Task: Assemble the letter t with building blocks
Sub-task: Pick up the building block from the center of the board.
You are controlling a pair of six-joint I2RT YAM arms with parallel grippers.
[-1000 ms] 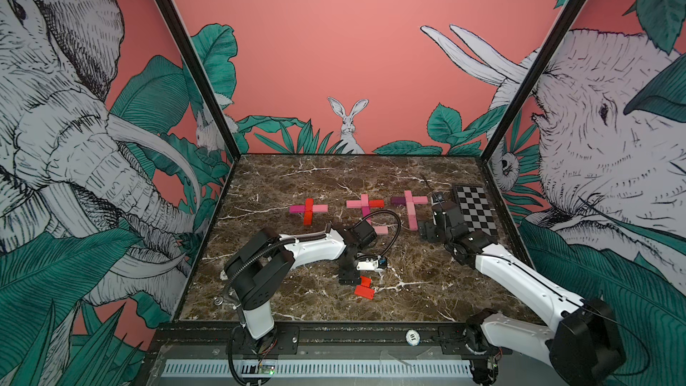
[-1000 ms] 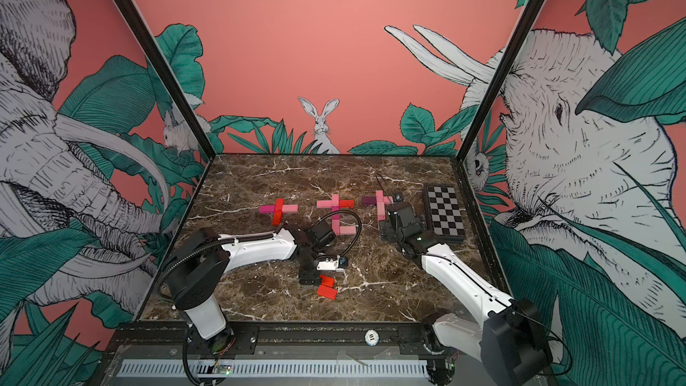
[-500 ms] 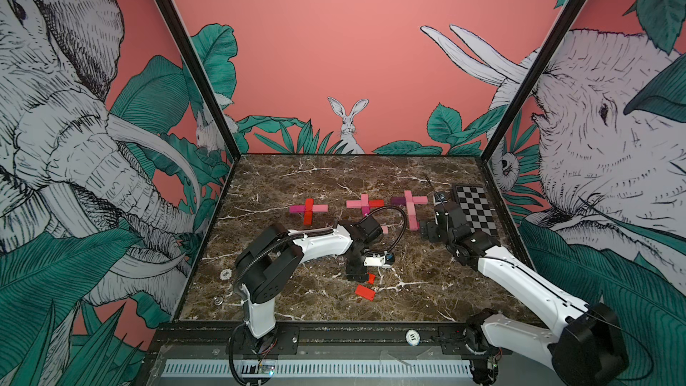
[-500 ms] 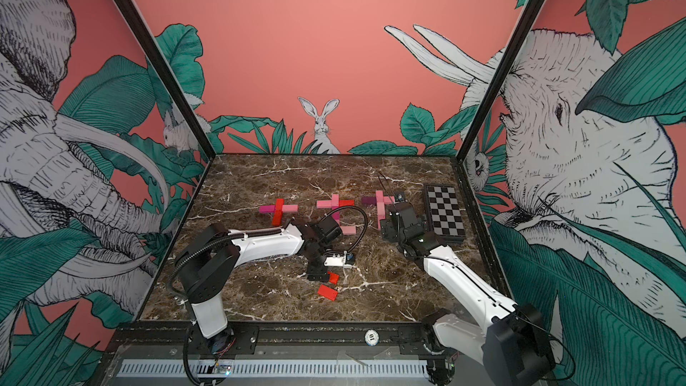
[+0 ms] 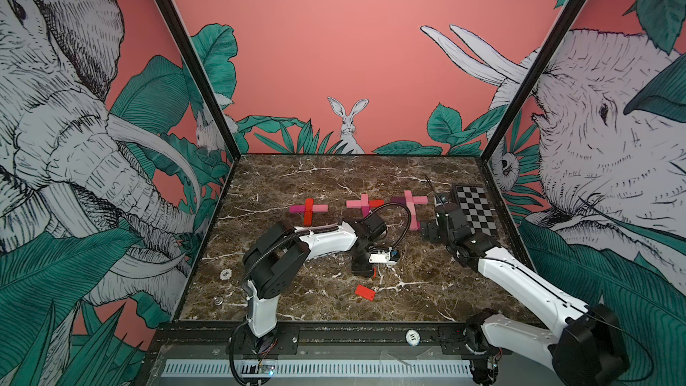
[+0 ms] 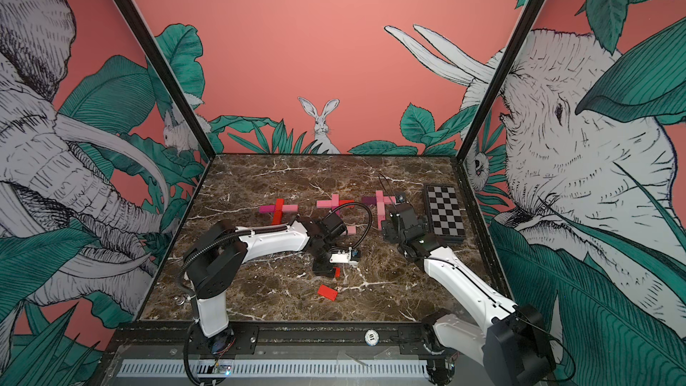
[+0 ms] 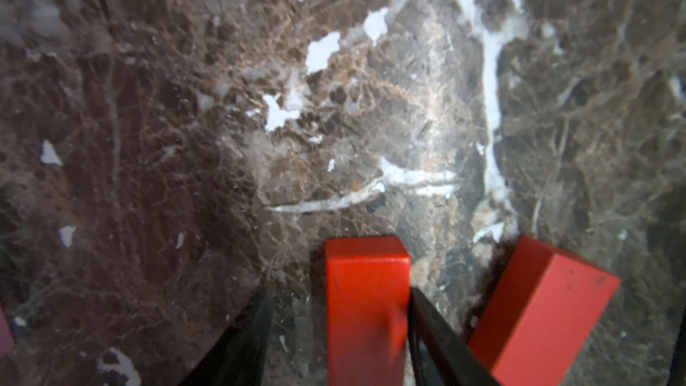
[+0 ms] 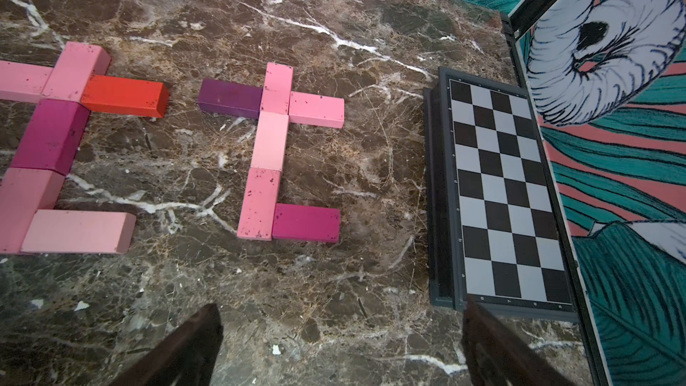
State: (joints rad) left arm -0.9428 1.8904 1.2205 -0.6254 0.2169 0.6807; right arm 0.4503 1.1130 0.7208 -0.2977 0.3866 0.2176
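Two red blocks sit toward the front of the counter (image 5: 297, 176). My left fingers (image 7: 438, 339) straddle the first red block (image 7: 367, 310): one finger touches its side and the other stands just apart, so they are open around it, not clamped. The second red block (image 7: 538, 302) lies just beside it, skewed and not touching. Farther back, three t shapes of building blocks sit in a row: the left t (image 5: 309, 209), the middle t (image 5: 363, 204) and the right t (image 8: 273, 150). My right fingers (image 8: 185, 350) are spread wide and empty over bare counter, near the right t and the checkered board (image 8: 501, 187).
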